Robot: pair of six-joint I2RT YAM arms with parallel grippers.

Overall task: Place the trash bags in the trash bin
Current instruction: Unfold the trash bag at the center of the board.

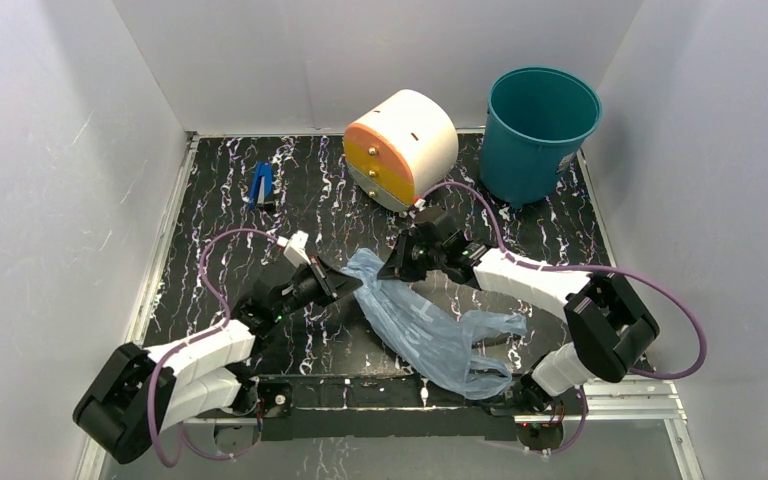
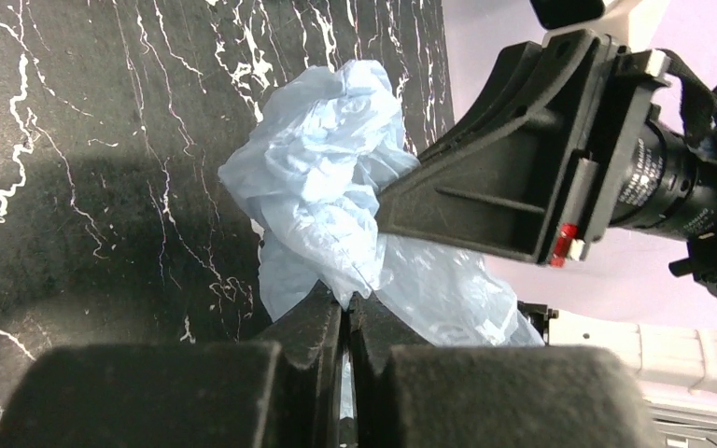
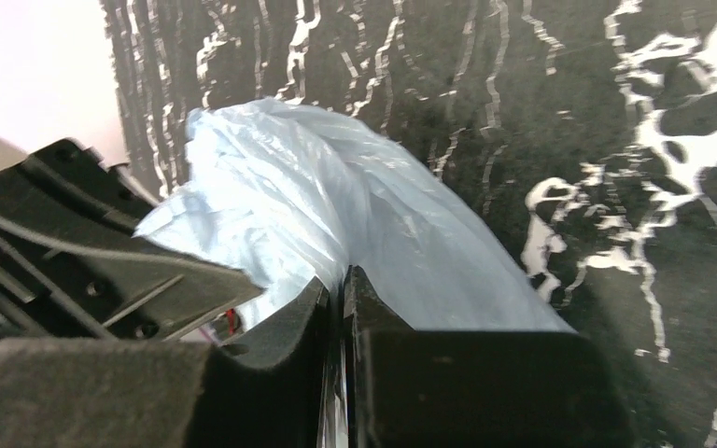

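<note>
Crumpled trash bag (image 1: 430, 335) lies on the table (image 1: 220, 200), its far-left end pinched by both the shut left jaws and the nearly shut right jaws, tail trailing near-right; the trash bin (image 1: 532, 165) stands far right, nearer the right arm (image 1: 530, 277).

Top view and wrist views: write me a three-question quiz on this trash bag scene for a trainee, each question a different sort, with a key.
1. True or false: the trash bag already lies inside the trash bin.
2. Multiple choice: what is the left gripper shut on? A) the trash bag; B) the rim of the trash bin; C) nothing.
3. Fill in: in the top view, the cream-and-orange drum sits to the ___ of the trash bin.

Key: 1 false, the bag lies on the table between the arms; 2 A; 3 left.
</note>
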